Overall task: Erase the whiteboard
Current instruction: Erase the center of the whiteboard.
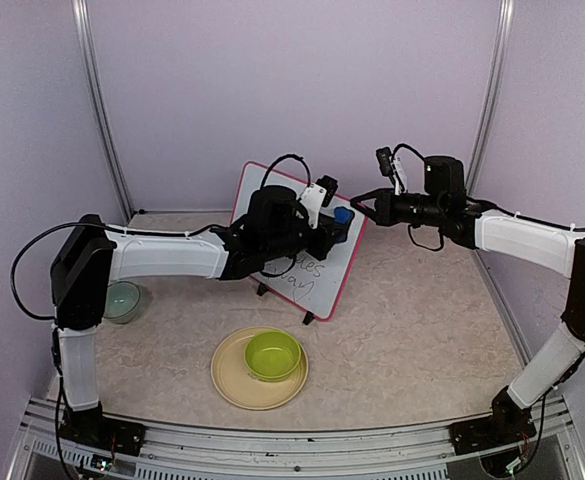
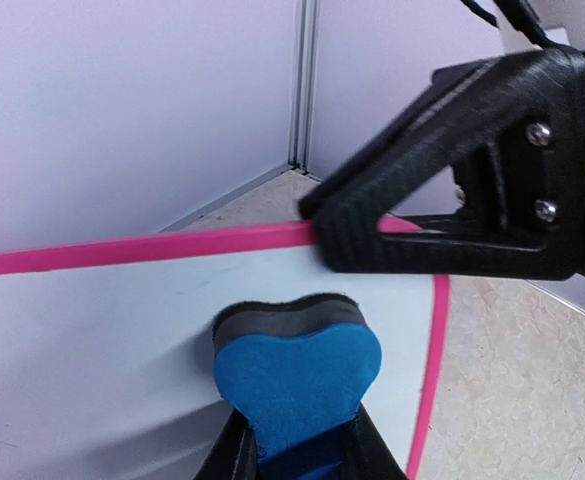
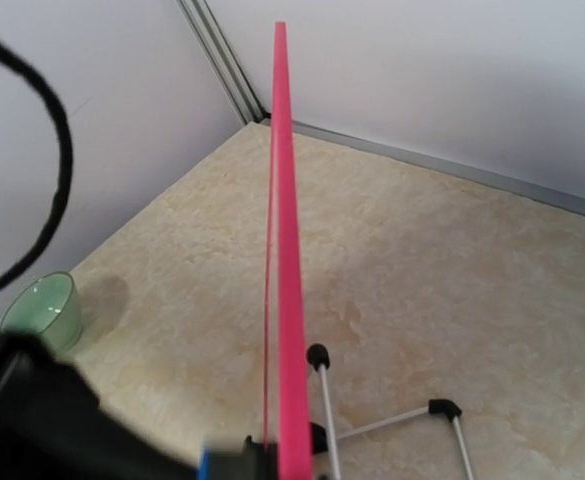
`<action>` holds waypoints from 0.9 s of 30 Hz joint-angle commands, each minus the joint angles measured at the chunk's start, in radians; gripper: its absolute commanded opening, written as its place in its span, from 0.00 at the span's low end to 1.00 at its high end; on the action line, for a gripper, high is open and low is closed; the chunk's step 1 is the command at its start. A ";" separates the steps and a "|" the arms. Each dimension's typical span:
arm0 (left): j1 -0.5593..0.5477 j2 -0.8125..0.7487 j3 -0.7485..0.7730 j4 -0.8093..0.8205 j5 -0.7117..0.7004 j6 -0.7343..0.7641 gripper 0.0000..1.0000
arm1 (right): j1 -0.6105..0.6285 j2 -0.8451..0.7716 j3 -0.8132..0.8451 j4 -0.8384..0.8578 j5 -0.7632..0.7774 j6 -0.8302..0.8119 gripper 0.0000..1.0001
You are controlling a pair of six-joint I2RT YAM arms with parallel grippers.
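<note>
One whiteboard (image 1: 317,280) stands on the desk (image 1: 422,320), with writing below the left tool (image 2: 297,445), which pinches one blue eraser (image 2: 297,375) flat against it. The right tool (image 1: 358,208) is clamped on its frame. One plate (image 1: 234,388), one bowl (image 1: 273,355) and one cup (image 1: 122,300) sit nearer the desk's front edge than both.

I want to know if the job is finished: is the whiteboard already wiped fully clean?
No, the top view shows dark handwriting on the lower part of the whiteboard.
</note>
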 commanded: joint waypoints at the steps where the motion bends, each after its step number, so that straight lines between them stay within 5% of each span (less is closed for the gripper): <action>1: 0.087 -0.008 -0.029 0.021 -0.008 -0.030 0.04 | 0.037 -0.008 -0.003 -0.127 -0.142 -0.018 0.00; 15: 0.228 0.057 0.020 -0.014 0.140 -0.110 0.04 | 0.037 -0.030 -0.003 -0.155 -0.151 -0.046 0.00; 27: 0.332 0.081 0.092 -0.164 0.131 -0.081 0.04 | 0.037 -0.030 0.010 -0.166 -0.146 -0.058 0.00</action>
